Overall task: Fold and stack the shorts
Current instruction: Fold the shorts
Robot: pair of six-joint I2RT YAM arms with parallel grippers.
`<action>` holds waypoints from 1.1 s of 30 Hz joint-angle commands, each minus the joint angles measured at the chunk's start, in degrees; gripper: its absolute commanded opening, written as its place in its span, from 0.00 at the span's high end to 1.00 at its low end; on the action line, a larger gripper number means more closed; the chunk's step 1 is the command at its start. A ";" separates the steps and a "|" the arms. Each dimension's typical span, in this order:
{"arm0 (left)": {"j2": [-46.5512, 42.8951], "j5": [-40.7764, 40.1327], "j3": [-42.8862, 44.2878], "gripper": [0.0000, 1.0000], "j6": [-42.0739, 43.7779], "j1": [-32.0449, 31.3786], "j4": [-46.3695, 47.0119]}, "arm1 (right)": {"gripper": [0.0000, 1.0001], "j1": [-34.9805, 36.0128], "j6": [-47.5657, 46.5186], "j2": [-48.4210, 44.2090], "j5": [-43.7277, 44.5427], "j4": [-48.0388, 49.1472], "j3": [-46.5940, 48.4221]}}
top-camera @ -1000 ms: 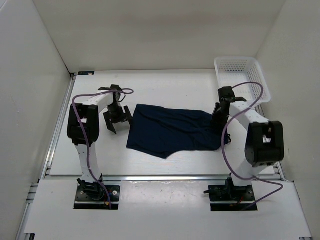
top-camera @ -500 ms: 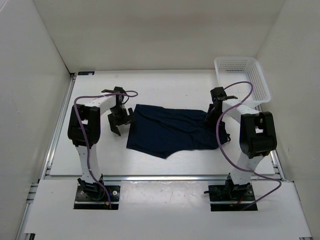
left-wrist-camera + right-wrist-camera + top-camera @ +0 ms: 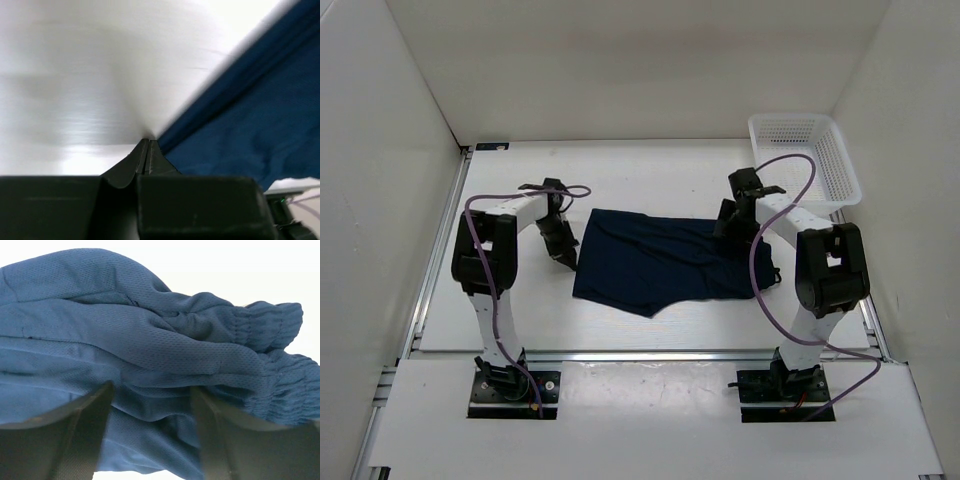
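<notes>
Seen from above, the dark navy shorts (image 3: pixel 665 262) lie folded in half in the middle of the white tabletop (image 3: pixel 650 180), with one arm at each end. This placement suggests the two ends are to be lifted together for a fold. A white mesh basket (image 3: pixel 840 165) sits at the far right corner, well apart from the cloth.

The left fingers (image 3: pixel 564 250) point down at the shorts' left edge. The left wrist view adds what the overhead cannot: they are pressed together, with their tips on the tabletop right at the hem. Whether any cloth is nipped between them cannot be told.

The right fingers (image 3: pixel 75 435) sit over the opposite end. Only the right wrist view shows them standing apart, with the gathered elastic waistband (image 3: pixel 270 325) and bunched fabric rumpled just beyond them and no cloth pinched. One lengthwise fold appears to have been made already.
</notes>
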 commanded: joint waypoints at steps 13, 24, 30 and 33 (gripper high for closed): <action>-8.55 -8.83 0.83 0.90 -4.00 11.40 -1.22 | 0.01 1.36 -3.03 -9.87 -1.23 -0.48 3.86; -7.32 -1.00 5.58 0.00 4.18 -0.89 -2.28 | 0.01 -0.31 -3.03 -13.57 -1.23 -1.00 0.87; -1.96 -0.48 5.06 0.00 4.18 -6.34 -1.67 | 0.01 -1.62 -3.03 -18.05 -0.70 -2.23 -0.19; -0.02 -3.37 5.06 0.02 3.04 -7.58 -1.66 | 0.01 -2.94 -3.03 -20.25 -0.70 -2.85 -0.71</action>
